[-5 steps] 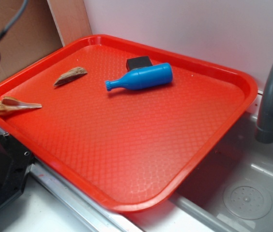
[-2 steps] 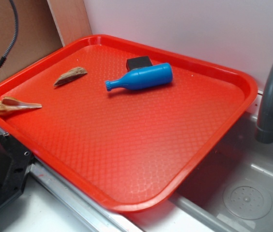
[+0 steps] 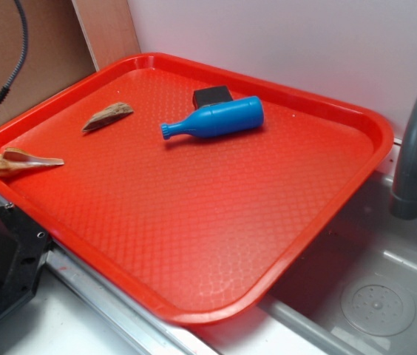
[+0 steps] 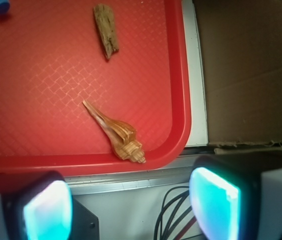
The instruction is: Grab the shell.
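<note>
Gripper [image 4: 131, 207]: fingers spread wide, holding nothing; off the tray's edge
Shell [image 4: 115, 133]: on red tray [image 4: 178, 100], just ahead of the fingers, near the corner rim; tail pointing away
Brown driftwood piece [image 4: 106, 31]: farther ahead

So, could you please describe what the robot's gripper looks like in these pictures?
In the wrist view, the gripper shows two blocky fingers with dark housings and rounded rectangular pads glowing pale cyan-white. Black cables, with a thin red wire, run between them. A black cable also hangs at the exterior view's left edge.
</note>
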Motion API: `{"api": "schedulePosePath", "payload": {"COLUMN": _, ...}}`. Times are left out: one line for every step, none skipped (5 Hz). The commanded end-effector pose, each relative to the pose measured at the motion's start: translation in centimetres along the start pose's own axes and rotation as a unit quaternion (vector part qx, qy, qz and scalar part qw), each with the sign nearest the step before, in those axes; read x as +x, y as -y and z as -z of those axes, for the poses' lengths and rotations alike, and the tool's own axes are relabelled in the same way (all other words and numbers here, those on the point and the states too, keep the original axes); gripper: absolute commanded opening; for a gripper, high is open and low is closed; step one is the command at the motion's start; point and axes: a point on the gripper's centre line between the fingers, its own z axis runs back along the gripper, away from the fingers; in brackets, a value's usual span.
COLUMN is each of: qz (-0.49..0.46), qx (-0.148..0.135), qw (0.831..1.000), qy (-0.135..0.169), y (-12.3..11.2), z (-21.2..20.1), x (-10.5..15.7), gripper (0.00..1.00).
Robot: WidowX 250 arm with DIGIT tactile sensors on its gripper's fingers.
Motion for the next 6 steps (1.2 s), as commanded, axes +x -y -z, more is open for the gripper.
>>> {"api": "schedulePosePath", "payload": {"qz": 0.082, "qx": -0.123, "qw": 0.989, "qy": -0.027, "y": -3.3, "z": 4.7, "x": 0.4, "gripper": 1.00}}
{"api": "schedulePosePath", "payload": {"qz": 0.103, "qx": -0.124, "qw": 0.986, "qy": -0.049, "y": -3.4, "z": 6.5, "x": 0.6, "gripper": 1.00}}
{"api": "schedulePosePath", "payload": {"qz": 0.116, "qx": -0.106, "qw": 0.986, "qy": -0.058, "y": -2.8, "z": 8.5, "x": 1.2, "gripper": 1.00}}
{"api": "schedulePosePath", "payload": {"qz": 0.121, "qx": -0.089, "qw": 0.988, "qy": -0.046, "y": -1.6, "z": 9.4, "x": 1.4, "gripper": 1.00}}
{"api": "schedulePosePath", "payload": {"qz": 0.122, "qx": -0.087, "qw": 0.988, "qy": -0.039, "y": 0.0, "z": 10.3, "x": 1.1, "gripper": 1.00}}
{"api": "schedulePosePath", "payload": {"qz": 0.099, "qx": -0.091, "qw": 0.989, "qy": -0.067, "y": 0.4, "z": 11.3, "x": 0.4, "gripper": 1.00}}
